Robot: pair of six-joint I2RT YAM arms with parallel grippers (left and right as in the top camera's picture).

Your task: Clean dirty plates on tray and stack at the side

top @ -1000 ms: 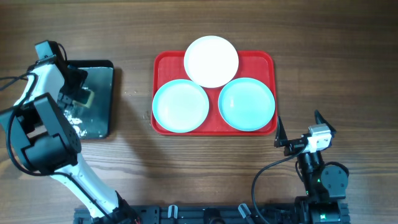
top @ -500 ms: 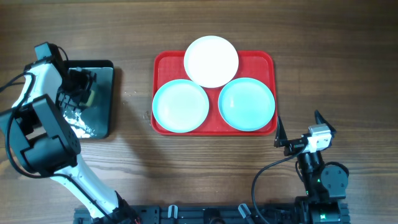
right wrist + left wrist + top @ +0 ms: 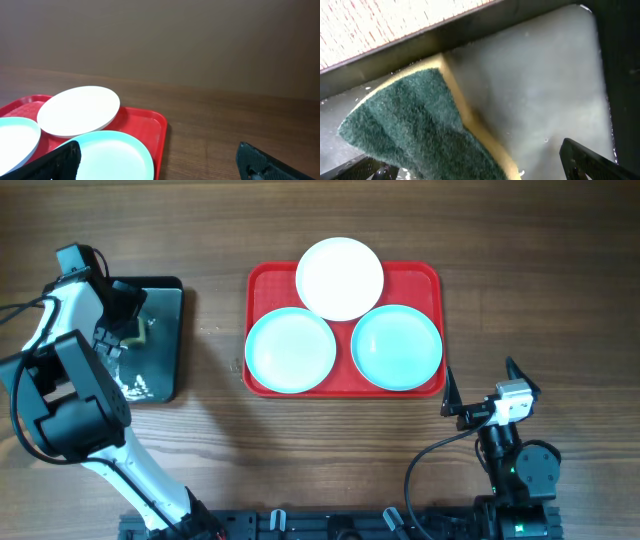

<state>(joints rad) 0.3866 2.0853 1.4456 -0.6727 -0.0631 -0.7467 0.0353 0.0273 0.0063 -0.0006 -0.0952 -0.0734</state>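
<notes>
The red tray (image 3: pixel 430 275) holds three plates: a white plate (image 3: pixel 340 278) at the back, a turquoise plate (image 3: pixel 290 350) front left and a turquoise plate (image 3: pixel 397 346) front right. In the right wrist view I see the tray (image 3: pixel 150 122), the white plate (image 3: pixel 77 110) and the nearer turquoise plate (image 3: pixel 112 152). My left gripper (image 3: pixel 128 325) is down in the black tray, open, its fingers on either side of a green and yellow sponge (image 3: pixel 410 125); the right finger stands apart from it. My right gripper (image 3: pixel 478 402) is open and empty, in front of the tray's right corner.
The narrow black tray (image 3: pixel 165 295) stands at the left and holds shallow soapy water (image 3: pixel 545 75). Its dark rim (image 3: pixel 620 75) is close to my left fingers. Bare wooden table (image 3: pixel 520 290) lies right of the red tray.
My left gripper has shifted slightly inside the black tray, and the sponge with it. The plates, the red tray and the right arm have not moved.
</notes>
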